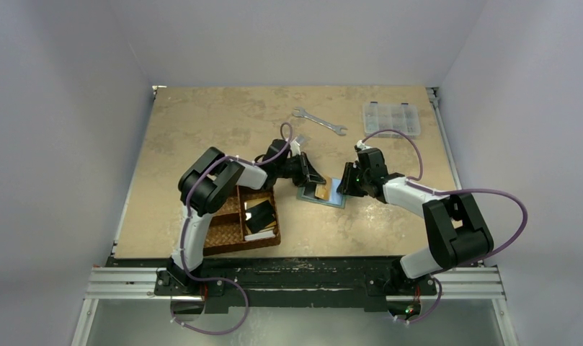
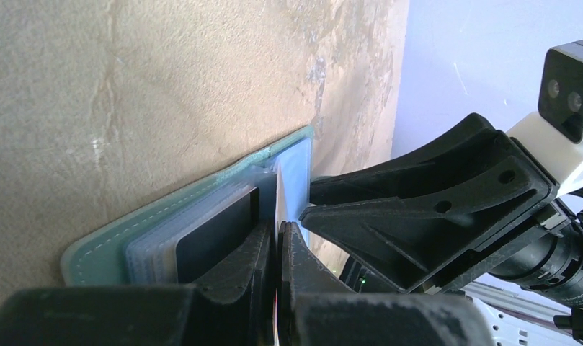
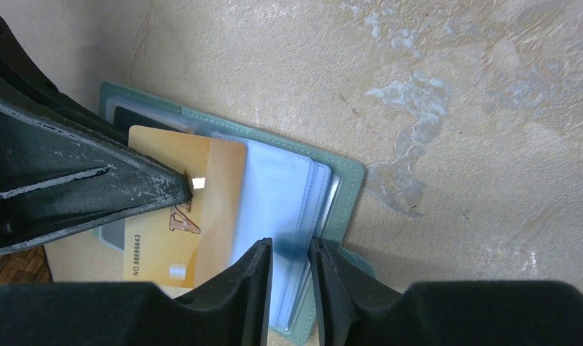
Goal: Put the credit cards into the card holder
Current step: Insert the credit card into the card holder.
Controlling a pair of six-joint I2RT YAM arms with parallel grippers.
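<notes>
The card holder lies open on the table, grey-green outside with blue-grey pockets. My left gripper is shut on an orange-yellow credit card that lies slanted over the pockets. That card shows edge-on between my left gripper's fingertips. A black card sits in a pocket on the holder's left half. My right gripper stands part way open with its tips down on the pockets by the holder's right edge. The pockets show flat between its fingers, not pinched.
A brown woven basket by the left arm holds a black card and a white card. A wrench and a clear compartment box lie at the far side. The two grippers are almost touching.
</notes>
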